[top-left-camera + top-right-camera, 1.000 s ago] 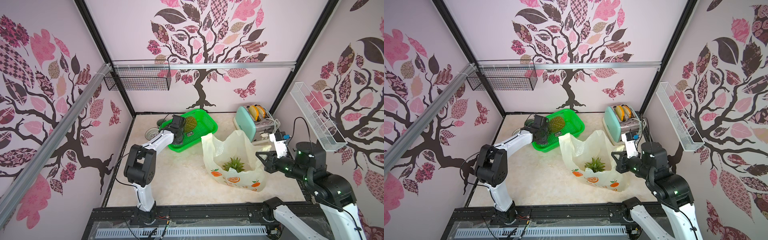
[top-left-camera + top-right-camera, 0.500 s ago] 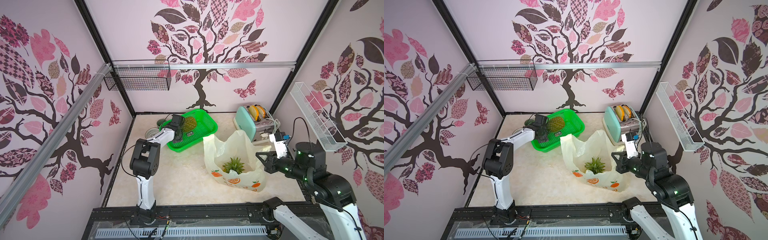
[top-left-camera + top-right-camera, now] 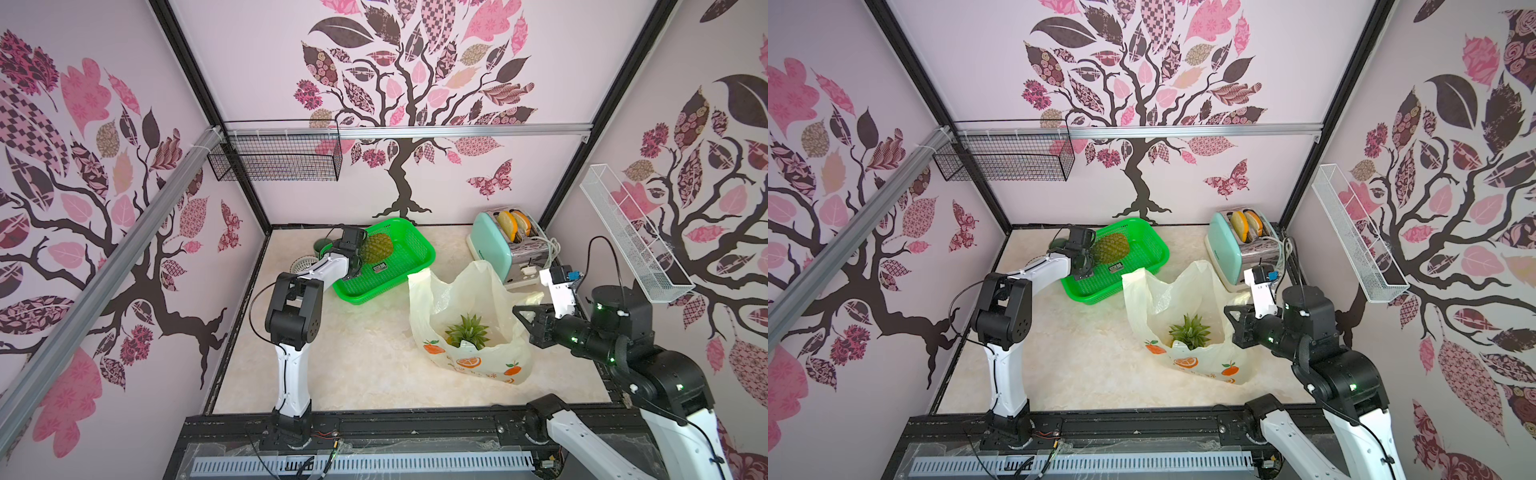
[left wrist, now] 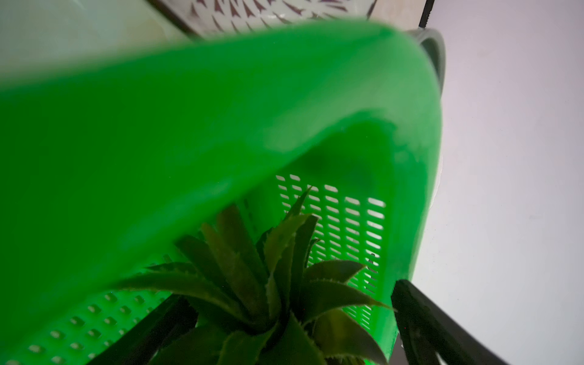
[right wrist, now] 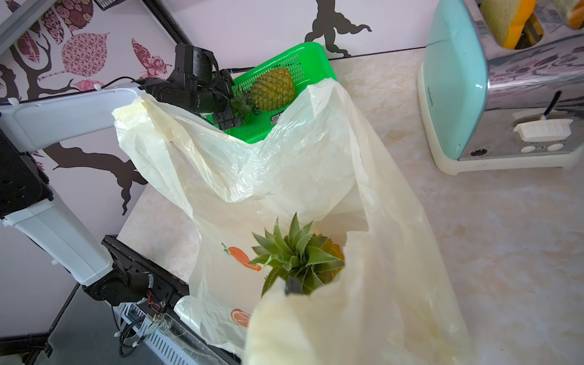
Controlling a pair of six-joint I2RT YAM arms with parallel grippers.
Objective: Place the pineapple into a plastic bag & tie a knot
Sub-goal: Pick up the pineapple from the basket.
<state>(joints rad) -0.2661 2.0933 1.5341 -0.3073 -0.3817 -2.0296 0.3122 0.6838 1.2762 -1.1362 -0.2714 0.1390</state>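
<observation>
No writing can be read. The plastic bag (image 3: 432, 299) carries orange fruit prints low on its near side, and the print beside them is too small to make out. A small dark-printed sticker (image 3: 379, 268) lies on the floor of the green basket (image 3: 428, 249), and a faint mark sits on the side of the mint toaster (image 5: 455, 94). Both are illegible.

The bag stands open on the worktop (image 3: 332, 365) toward the right front, with one pineapple (image 3: 467, 330) inside, crown up. The right claw (image 3: 519, 312) is pinched closed on the bag's right rim. In the right wrist view plastic drapes over it and hides most of the jaws.

A second pineapple (image 3: 376, 248) lies on its side in the green basket at the back. The left claw (image 3: 360, 259) stands wide around its leafy crown, with fingers (image 4: 420, 319) on either side; whether they touch the leaves I cannot tell. The basket's rim blurs across most of the left wrist view.

The bag's tall far wall rises between the basket and the bagged fruit. The toaster, with two slices (image 3: 513, 224) in its slots, stands just behind the bag.
</observation>
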